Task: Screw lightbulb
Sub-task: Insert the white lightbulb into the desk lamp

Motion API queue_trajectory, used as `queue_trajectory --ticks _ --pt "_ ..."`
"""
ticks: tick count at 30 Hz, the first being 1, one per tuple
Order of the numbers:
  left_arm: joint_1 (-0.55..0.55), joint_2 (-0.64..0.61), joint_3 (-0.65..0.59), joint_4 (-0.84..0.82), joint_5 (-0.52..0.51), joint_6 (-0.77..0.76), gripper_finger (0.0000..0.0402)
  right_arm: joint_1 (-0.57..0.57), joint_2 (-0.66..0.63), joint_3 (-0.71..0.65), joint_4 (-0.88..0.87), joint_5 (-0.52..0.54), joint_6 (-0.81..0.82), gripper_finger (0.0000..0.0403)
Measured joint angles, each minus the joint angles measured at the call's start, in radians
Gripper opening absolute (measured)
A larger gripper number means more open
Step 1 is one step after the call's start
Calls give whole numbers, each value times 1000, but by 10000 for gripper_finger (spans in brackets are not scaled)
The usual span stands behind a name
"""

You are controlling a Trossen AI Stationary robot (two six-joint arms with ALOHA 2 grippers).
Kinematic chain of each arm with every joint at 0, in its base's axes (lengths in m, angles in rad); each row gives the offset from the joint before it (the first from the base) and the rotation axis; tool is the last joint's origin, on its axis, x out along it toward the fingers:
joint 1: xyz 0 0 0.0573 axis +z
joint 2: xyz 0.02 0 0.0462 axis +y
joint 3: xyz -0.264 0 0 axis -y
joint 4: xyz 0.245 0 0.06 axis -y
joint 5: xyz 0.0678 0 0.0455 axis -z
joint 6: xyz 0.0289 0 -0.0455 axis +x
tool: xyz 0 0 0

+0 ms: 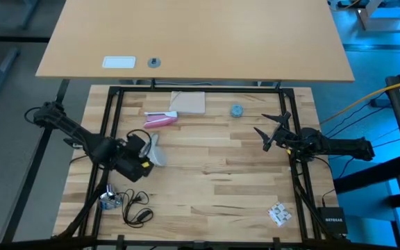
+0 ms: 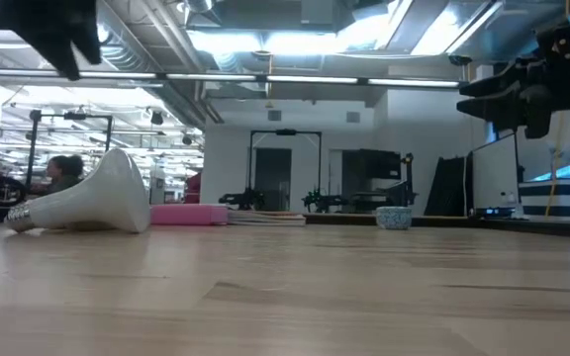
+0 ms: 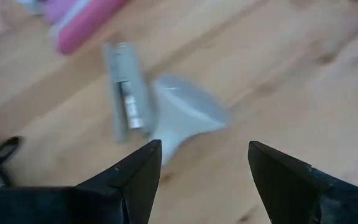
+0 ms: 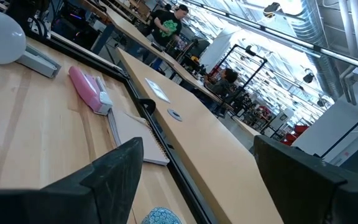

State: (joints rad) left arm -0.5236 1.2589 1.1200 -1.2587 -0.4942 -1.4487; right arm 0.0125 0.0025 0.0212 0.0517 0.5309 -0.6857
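The white lightbulb lies on its side on the wooden table, left of centre, with its grey screw base resting on the tabletop. It also shows from above and blurred in the left wrist view. My left gripper hangs open above the lightbulb and clear of it, its fingers slanting down toward it. At the table's right side my right gripper waits open, held level in the air. The silvery socket with its black cord lies near the front left corner.
A grey flat bar lies beside the lightbulb. Farther back are a pink item, a notebook and a blue-grey cap. A scrap of paper lies at the front right. A black frame borders the table.
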Motion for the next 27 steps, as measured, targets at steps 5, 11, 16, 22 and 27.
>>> queue_trajectory --ticks 5,11,16,22,27 --pt "2 25 -22 -69 -1 93 233 0 0 0 0 0 0 309" --pt "2 55 -117 51 -1 142 233 0 0 0 0 0 0 309" --pt "2 59 -218 173 21 193 233 0 0 0 0 0 0 309" --pt "2 59 -297 199 21 199 233 0 0 0 0 0 0 309" --pt "2 59 -373 361 21 283 233 0 0 0 0 0 0 309"
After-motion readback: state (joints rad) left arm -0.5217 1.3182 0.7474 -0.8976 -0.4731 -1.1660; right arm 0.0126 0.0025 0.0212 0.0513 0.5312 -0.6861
